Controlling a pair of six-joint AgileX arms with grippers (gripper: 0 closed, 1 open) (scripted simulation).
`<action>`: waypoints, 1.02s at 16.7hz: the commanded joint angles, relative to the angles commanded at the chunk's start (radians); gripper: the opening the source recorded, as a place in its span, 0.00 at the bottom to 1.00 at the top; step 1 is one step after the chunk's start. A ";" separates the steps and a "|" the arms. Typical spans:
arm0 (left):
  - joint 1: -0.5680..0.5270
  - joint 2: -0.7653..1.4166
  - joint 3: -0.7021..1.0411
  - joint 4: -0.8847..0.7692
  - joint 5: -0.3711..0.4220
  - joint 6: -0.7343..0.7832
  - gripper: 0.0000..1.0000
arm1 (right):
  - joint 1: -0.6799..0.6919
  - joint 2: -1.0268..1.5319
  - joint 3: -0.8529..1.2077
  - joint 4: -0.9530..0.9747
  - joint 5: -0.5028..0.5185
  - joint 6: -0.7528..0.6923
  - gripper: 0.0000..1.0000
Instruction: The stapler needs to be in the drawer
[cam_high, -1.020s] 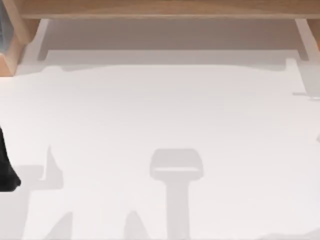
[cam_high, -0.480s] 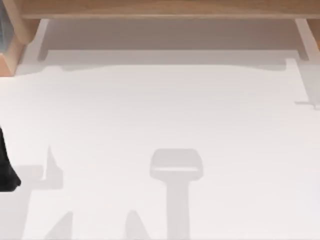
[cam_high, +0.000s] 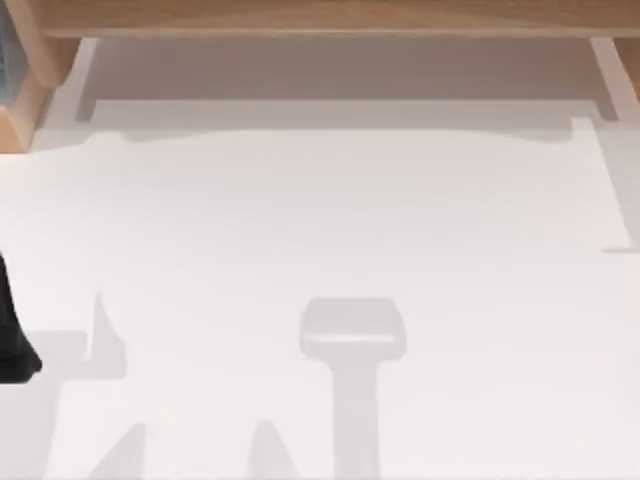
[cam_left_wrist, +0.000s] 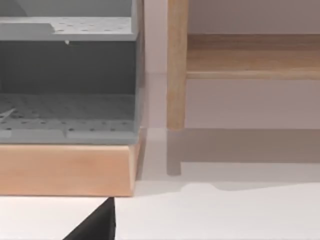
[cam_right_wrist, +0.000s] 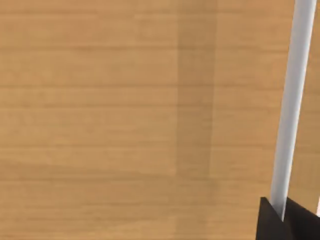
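Observation:
The stapler is out of view. A dark part of my left arm (cam_high: 12, 340) sits parked at the left edge of the white table (cam_high: 330, 220); a black bit of my left gripper (cam_left_wrist: 97, 225) shows in the left wrist view. My right gripper (cam_right_wrist: 287, 220) is close in front of a wooden panel (cam_right_wrist: 110, 115), with a thin white strip (cam_right_wrist: 292, 100) running along it. I cannot tell whether that panel belongs to the drawer.
A wooden shelf (cam_high: 320, 18) runs along the back of the table, raised on posts (cam_left_wrist: 177, 65). At the back left stands a grey perforated organiser (cam_left_wrist: 67, 75) on a wooden base (cam_left_wrist: 65, 170). Shadows of the arms lie on the table's front half.
A thin shadow at the table's right edge has slid toward the front. The left arm has not moved.

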 joint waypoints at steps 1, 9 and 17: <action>0.000 0.000 0.000 0.000 0.000 0.000 1.00 | 0.000 0.000 0.000 0.000 0.000 0.000 0.00; 0.000 0.000 0.000 0.000 0.000 0.000 1.00 | 0.000 0.000 0.000 0.000 0.000 0.000 0.45; 0.000 0.000 0.000 0.000 0.000 0.000 1.00 | 0.000 0.000 0.000 0.000 0.000 0.000 1.00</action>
